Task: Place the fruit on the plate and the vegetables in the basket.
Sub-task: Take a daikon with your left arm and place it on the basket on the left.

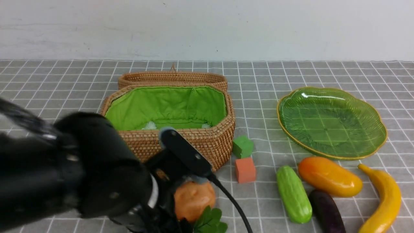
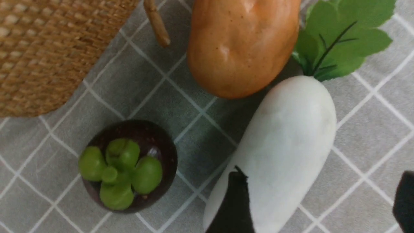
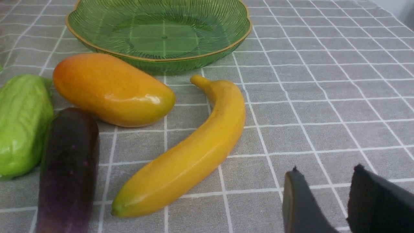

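The left gripper (image 2: 321, 181) hangs over the radish (image 2: 288, 145), jaws spread wide and empty, set roughly across its width. The radish's long axis runs from the gripper out to its green leaves beside the potato (image 2: 242, 48), near the front edge of the surface (image 1: 323, 74), before the basket (image 1: 194, 142). It looks smooth, matte white and blunt-ended. The right gripper (image 3: 325, 171), well off, stands narrow and empty.

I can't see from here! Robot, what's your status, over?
Left pincer open over white radish. Right pincer open, empty. Green plate bare. Potato crowding radish's leafy end.
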### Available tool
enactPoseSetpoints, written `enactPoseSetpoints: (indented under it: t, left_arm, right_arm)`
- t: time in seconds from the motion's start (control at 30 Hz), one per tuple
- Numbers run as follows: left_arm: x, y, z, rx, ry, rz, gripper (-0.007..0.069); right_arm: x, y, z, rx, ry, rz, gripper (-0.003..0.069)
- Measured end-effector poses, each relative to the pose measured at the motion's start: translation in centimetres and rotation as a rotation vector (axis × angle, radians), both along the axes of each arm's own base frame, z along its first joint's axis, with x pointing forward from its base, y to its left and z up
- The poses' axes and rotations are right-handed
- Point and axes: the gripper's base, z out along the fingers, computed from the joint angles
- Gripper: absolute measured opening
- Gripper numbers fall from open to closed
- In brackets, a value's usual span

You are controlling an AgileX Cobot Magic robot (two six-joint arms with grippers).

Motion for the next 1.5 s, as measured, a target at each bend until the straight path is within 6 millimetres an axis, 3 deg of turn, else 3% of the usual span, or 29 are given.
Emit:
enactPoseSetpoints:
  t: [0.17, 0.3, 0.43, 0.5, 0.67, 0.83, 0.87, 0.9, 0.93, 0.97, 1.07, 1.1, 1.17, 1.27, 1.37, 1.5]
  left_arm:
    - [0.9, -1.0, -3.2, 0.076, 0.053, -0.015, 0.0666]
    - [1.5, -1.7, -6.0, 0.134, 0.105, -0.021, 0.0600]
    - [1.6, -1.7, -6.3, 0.156, 0.120, -0.021, 0.0473]
    - [1.7, -1.7, -5.9, 0.178, 0.130, -0.017, 0.0478]
    - [1.7, -1.6, -3.4, 0.214, 0.146, -0.028, 0.0480]
    - [1.1, -1.8, 3.8, 0.111, 0.109, -0.120, 0.0480]
    - [1.1, -1.8, 4.1, 0.105, 0.103, -0.123, 0.0480]
    - [1.3, -1.5, 6.9, 0.045, 0.032, -0.130, 0.0480]
    - [1.5, -1.4, 7.2, 0.038, 0.020, -0.125, 0.0480]
    - [2.4, -0.7, 9.6, -0.026, -0.077, -0.085, 0.0480]
    - [5.9, 1.3, 13.3, -0.177, -0.324, 0.088, 0.0480]
    - [6.2, 1.4, 13.6, -0.201, -0.355, 0.104, 0.0480]
    - [8.7, 2.6, 14.4, -0.300, -0.486, 0.208, 0.0480]
    - [12.0, 3.6, 13.8, -0.372, -0.598, 0.286, 0.0480]
    - [14.6, 3.3, 11.3, -0.330, -0.616, 0.290, 0.0480]
    - [16.4, 2.5, 7.8, -0.277, -0.558, 0.316, 0.0480]
  right_arm:
    - [0.0, 0.0, 0.0, 0.000, 0.000, 0.000, 0.0240]
    - [0.0, 0.0, 0.0, 0.000, 0.000, 0.000, 0.0240]
    - [0.0, 0.0, 0.0, 0.000, 0.000, 0.000, 0.0240]
    - [0.0, 0.0, 0.0, 0.000, 0.000, 0.000, 0.0240]
    - [0.0, 0.0, 0.0, 0.000, 0.000, 0.000, 0.0240]
    - [0.0, 0.0, 0.0, 0.000, 0.000, 0.000, 0.0240]
    - [0.0, 0.0, 0.0, 0.000, 0.000, 0.000, 0.0240]
    - [0.0, 0.0, 0.0, 0.000, 0.000, 0.000, 0.0240]
    - [0.0, 0.0, 0.0, 0.000, 0.000, 0.000, 0.0240]
    - [0.0, 0.0, 0.0, 0.000, 0.000, 0.000, 0.0240]
    - [0.0, 0.0, 0.0, 0.000, 0.000, 0.000, 0.0240]
    - [0.0, 0.0, 0.0, 0.000, 0.000, 0.000, 0.0240]
    - [0.0, 0.0, 0.0, 0.000, 0.000, 0.000, 0.0240]
    - [0.0, 0.0, 0.0, 0.000, 0.000, 0.000, 0.0240]
    - [0.0, 0.0, 0.0, 0.000, 0.000, 0.000, 0.0240]
    - [0.0, 0.0, 0.0, 0.000, 0.000, 0.000, 0.0240]
